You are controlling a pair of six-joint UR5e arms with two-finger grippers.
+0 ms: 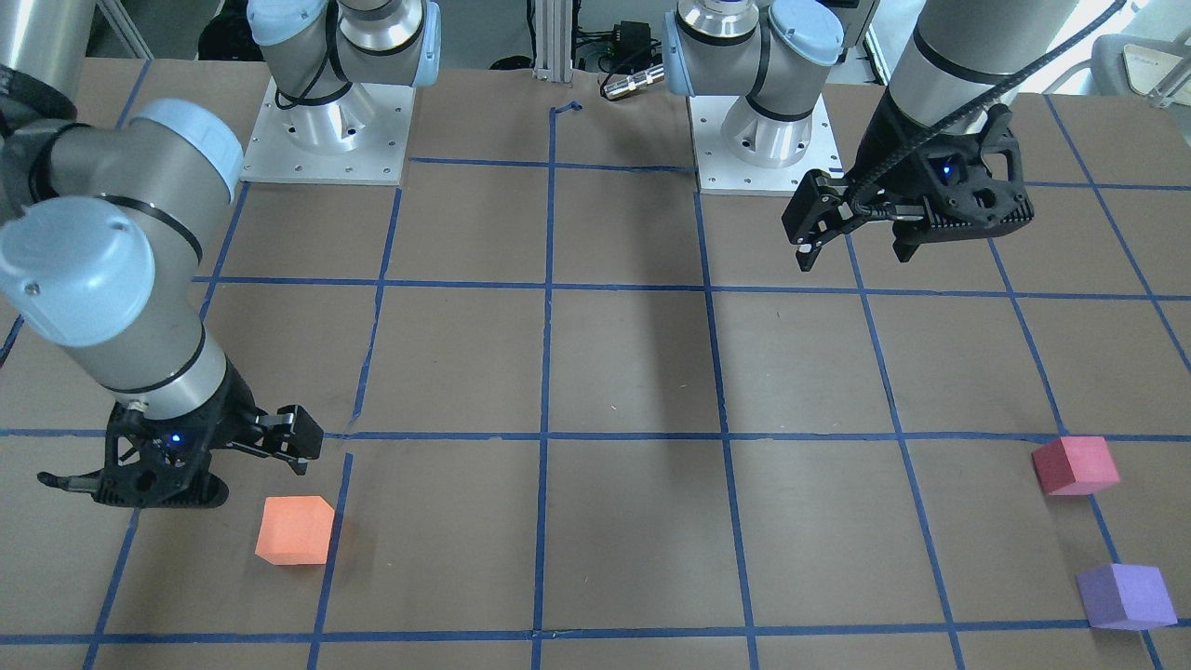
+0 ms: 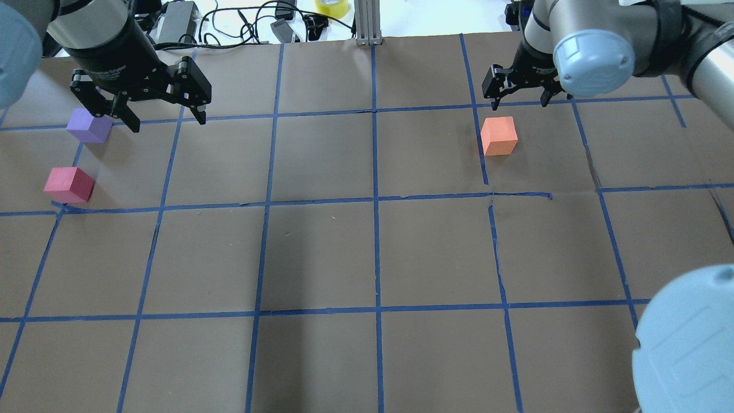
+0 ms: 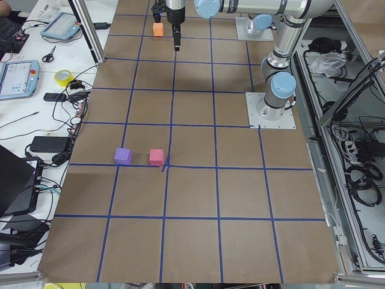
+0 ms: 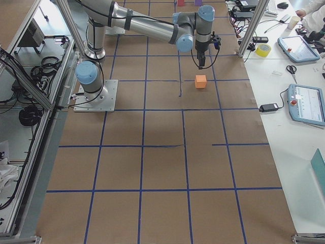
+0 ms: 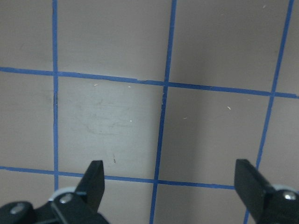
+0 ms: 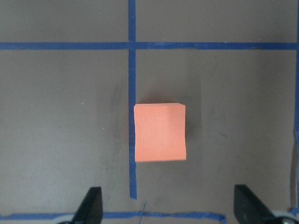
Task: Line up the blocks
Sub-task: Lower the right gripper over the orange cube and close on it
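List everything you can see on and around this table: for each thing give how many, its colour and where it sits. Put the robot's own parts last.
Table: one, brown, fills the scene.
Tape grid: one, blue, squares across the table.
Orange block: one, orange, robot's right side, beside a tape line.
Red block: one, crimson, robot's left side.
Purple block: one, purple, just beyond the red block, apart from it.
Tape roll: one, yellow, side bench.
Scissors: one pair, dark handles, side bench.
Left tool: one, black, open, above bare table well away from the purple block.
Right tool: one, black, open, by the orange block, not touching.
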